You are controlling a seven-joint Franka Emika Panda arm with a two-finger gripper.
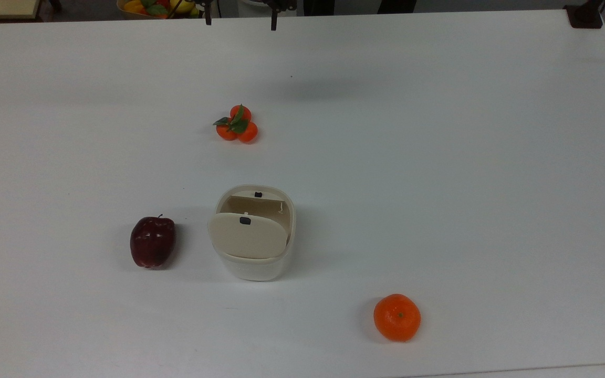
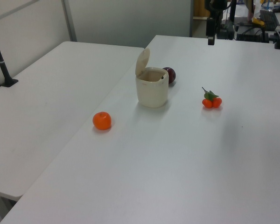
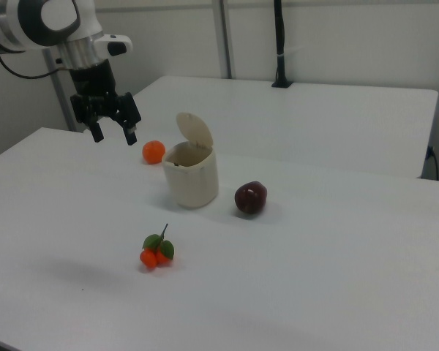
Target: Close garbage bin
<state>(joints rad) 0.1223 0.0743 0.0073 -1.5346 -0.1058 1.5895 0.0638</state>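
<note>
Top view: orange lies nearest, toward the near table edge, well apart from everything else. Mid-table stands the garbage bin, its beige lid raised on the hinge and the mouth exposed behind it; nothing of the task is done yet. Dark red apple sits near the bin on the top view's left, not touching. Cluster of small tangerines with leaves lies farther back. Gripper shows at the far edge, two fingers spread wide, holding nothing. White table is bare between gripper and bin but for the tangerines.

Left view: orange nearest, then bin with lid standing nearly upright on the left view's left side. Apple just behind the bin. A seam divides two tabletops.

Right view: tangerines nearest. Gripper hangs well above the table, on the right view's left of the bin, jaws apart and empty. Lid tips away from it.

Judgement: all remains, namely approach, then press the lid down. Room overhead looks ample; apple is the only close neighbour.
</note>
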